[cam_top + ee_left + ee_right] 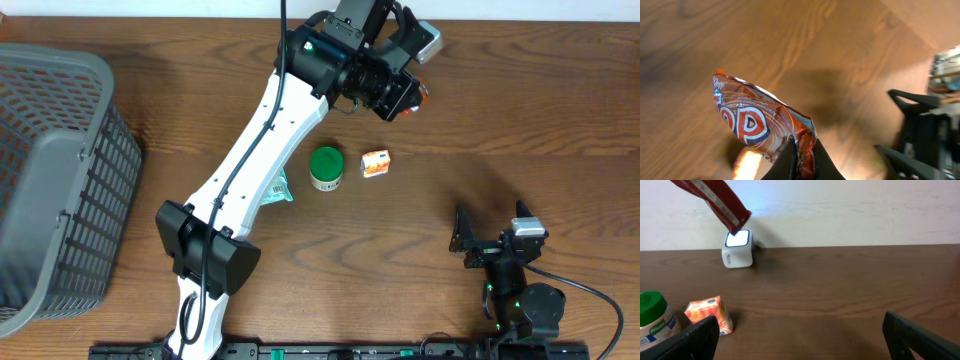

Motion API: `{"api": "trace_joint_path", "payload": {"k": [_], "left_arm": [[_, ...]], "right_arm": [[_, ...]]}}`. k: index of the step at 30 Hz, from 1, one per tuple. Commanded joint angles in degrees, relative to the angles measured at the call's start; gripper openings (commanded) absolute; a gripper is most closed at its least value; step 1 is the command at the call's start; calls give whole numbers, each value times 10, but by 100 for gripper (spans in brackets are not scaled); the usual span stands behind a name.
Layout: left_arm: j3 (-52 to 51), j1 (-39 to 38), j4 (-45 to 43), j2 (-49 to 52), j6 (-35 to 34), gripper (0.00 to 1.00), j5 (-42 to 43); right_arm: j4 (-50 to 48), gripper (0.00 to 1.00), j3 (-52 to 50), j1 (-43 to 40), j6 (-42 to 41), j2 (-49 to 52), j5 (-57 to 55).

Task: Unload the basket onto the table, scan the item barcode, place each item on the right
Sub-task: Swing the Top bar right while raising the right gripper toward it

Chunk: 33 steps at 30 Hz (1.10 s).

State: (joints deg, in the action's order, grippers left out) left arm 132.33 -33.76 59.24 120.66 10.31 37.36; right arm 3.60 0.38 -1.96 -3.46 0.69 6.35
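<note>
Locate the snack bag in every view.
Overhead: snack bag, a red sliver, upper middle.
Left wrist: snack bag centre-left, pinched by the left claw.
Right wrist: snack bag top left, above the lit scanner.
Shared landmark: scanner, near the top edge overhead, just above the bag.

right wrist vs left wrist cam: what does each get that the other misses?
Right wrist only: the lit white scanner, green-lidded jar, orange carton, back wall.
Left wrist only: the left tool shut on the snack bag, and the bag's printed face.
Both: the bag held above the wooden table. The dark shapes at the left wrist view's right edge are probably the open right tool.
</note>
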Motion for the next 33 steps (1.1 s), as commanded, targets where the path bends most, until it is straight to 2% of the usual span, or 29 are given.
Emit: {"api": "trace_joint_path", "payload": {"k": [1,6,8,11,13,16,18,23,25,27,30,33], "left_arm": [[1,3,5,2,-3,7,67],[-4,3,7,14,4,7,129],[-7,3,7,23,5,7,140],[-8,3,11,39,5,7,163],[-9,3,11,50,5,7,181],[-9,3,9,63,-16,7,211],[-9,3,0,71,-58,7,248],[-9,3,-30,74,-167,8,267],[-9,3,-45,74,-221,7,267],[-9,3,-58,74,-278,8,268],[-9,3,-60,74,-354,7,269],[-9,4,-60,74,-402,7,288]], "right_arm": [[-5,99,-1,6,-6,-2,-3],[-87,99,7,5,-35,-2,-16],[-79,99,34,4,-72,-2,-23],[0,99,100,-3,-154,-2,-33],[104,99,158,-12,-190,0,-33],[264,99,253,-26,-188,21,-40],[358,99,337,-30,-164,53,-41],[434,99,449,-30,-130,76,38],[468,99,468,-30,-128,76,92],[473,99,468,-30,-133,76,101],[475,99,464,-30,-138,76,100],[488,99,449,-30,-121,78,60]]}}
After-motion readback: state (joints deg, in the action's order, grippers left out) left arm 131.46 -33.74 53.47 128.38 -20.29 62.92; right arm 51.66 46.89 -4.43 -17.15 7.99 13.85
